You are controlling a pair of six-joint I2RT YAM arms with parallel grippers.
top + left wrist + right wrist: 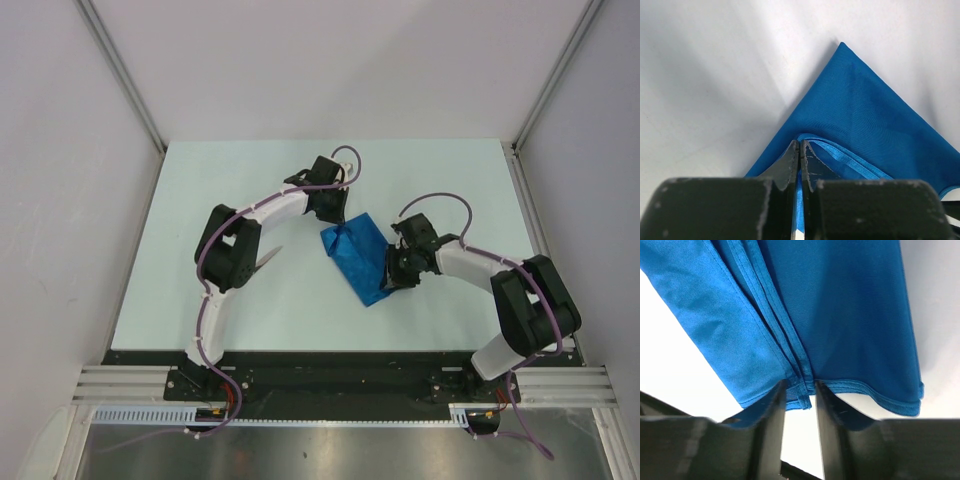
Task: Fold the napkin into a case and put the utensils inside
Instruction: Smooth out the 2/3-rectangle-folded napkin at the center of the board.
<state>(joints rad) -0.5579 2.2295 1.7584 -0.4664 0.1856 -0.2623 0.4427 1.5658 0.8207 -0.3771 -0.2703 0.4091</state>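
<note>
The royal-blue napkin point(360, 262) lies folded into an oblong wedge in the middle of the table, and only the left arm holds an end. My left gripper point(335, 222) is at its far corner. In the left wrist view that gripper point(800, 145) is shut on a thin hemmed edge of the napkin point(865, 125). My right gripper point(395, 272) is at the near right side. In the right wrist view its tips point(800, 387) stand apart at a bunch of stacked hems of the napkin point(840, 305). A slim silver-grey utensil point(268, 260) lies beside the left arm's elbow.
The pale table point(250, 190) is walled by white panels on the left, back and right, with metal posts at the back corners. A black rail point(330, 370) carrying both arm bases runs along the near edge.
</note>
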